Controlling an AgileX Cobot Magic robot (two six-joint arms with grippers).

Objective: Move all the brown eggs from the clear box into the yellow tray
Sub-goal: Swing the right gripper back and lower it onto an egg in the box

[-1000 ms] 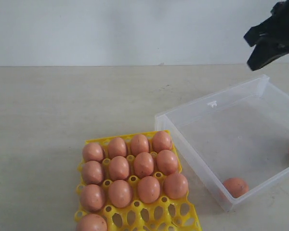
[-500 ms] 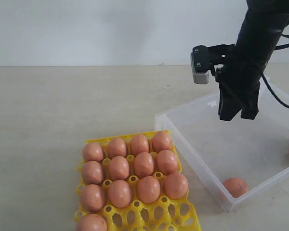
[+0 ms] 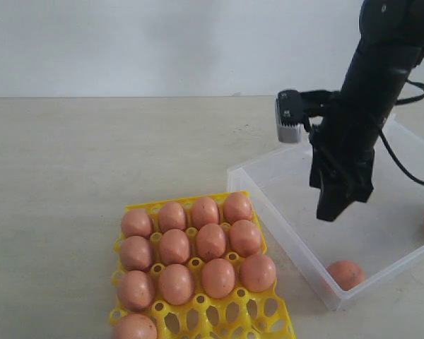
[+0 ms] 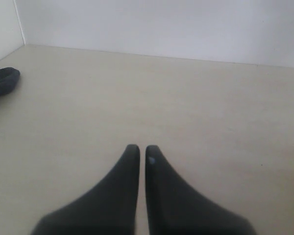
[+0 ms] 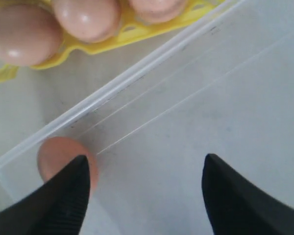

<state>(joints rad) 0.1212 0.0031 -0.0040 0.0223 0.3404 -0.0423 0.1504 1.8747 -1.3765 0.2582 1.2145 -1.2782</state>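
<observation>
Exterior view: two matte reddish-brown oval eggs (image 3: 346, 274) are noted in the shallow clear plastic box (image 3: 272, 226), one in the near corner, one cut off at the frame's edge. The bright yellow lattice egg tray (image 3: 233, 311), largely filled, lies at eight o'clock of the box. The right gripper (image 3: 336, 212) hangs over the box, with the corner egg at its five o'clock.

Left wrist view: the left gripper (image 4: 138, 148) is seen over the bare table (image 4: 210, 107), jaws pressed almost together, nothing held.

Right wrist view: the right jaws are spread wide and empty, the corner egg just beside one finger. The eggs are judged light, rigid, smooth and brittle (cracking is the evident risk). A gentle hold across the widest girth is advised.
</observation>
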